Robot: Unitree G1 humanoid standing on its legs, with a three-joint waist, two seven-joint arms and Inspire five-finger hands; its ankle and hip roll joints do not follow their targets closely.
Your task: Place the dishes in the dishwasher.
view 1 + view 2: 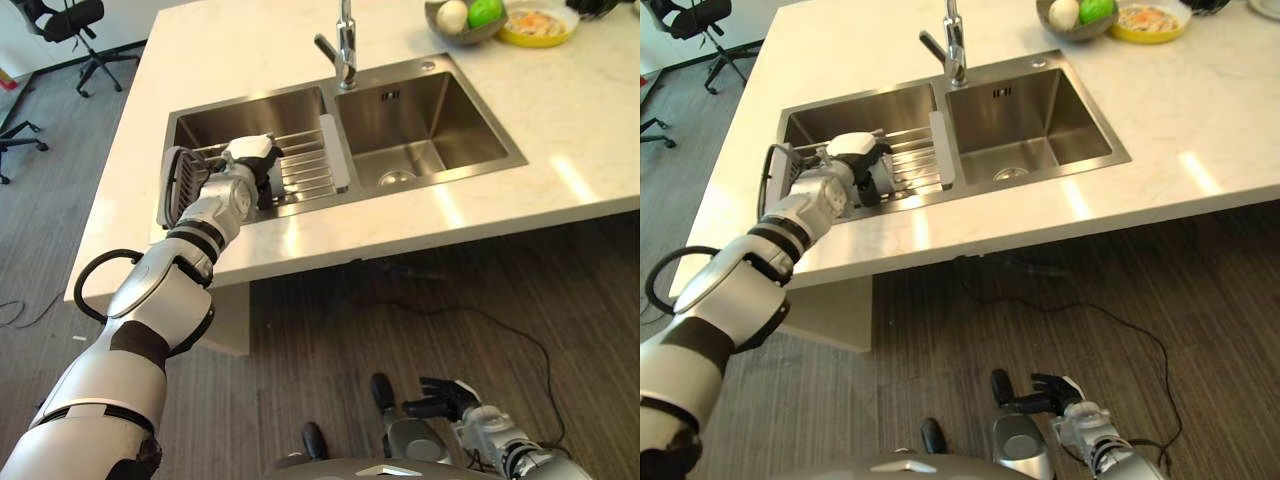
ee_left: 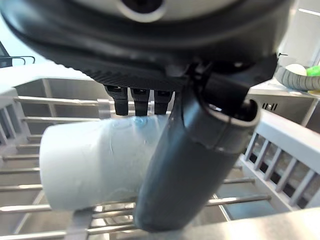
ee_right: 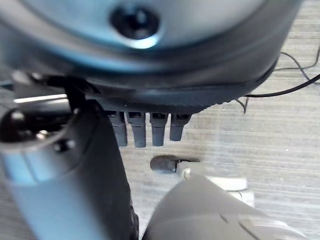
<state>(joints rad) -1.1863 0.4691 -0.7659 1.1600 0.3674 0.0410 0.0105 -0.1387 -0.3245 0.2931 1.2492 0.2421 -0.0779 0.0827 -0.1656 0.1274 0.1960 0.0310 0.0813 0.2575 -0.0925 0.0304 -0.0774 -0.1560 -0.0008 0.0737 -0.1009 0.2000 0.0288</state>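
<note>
Reaching into the left basin of the sink (image 1: 430, 150), the left robot hand (image 1: 255, 165) has its fingers and thumb open round a pale cup (image 2: 95, 167), which lies on its side just above the wire rack (image 1: 305, 165) set across that basin. There is no grip yet, the thumb standing open beside the cup. A flat grey grid piece (image 1: 178, 180) sits at the basin's left edge, fixed to the wrist. Down low over the floor, the right robot hand (image 1: 445, 397) hangs idle, fingers loosely bent round nothing. Far back on the counter (image 1: 240, 60) sit a bowl of fruit (image 1: 465, 18) and a yellow dish (image 1: 540, 22). Judging the task: it looks barely begun, with the cup not yet lifted clear, and I can't spot a dishwasher anywhere.
</note>
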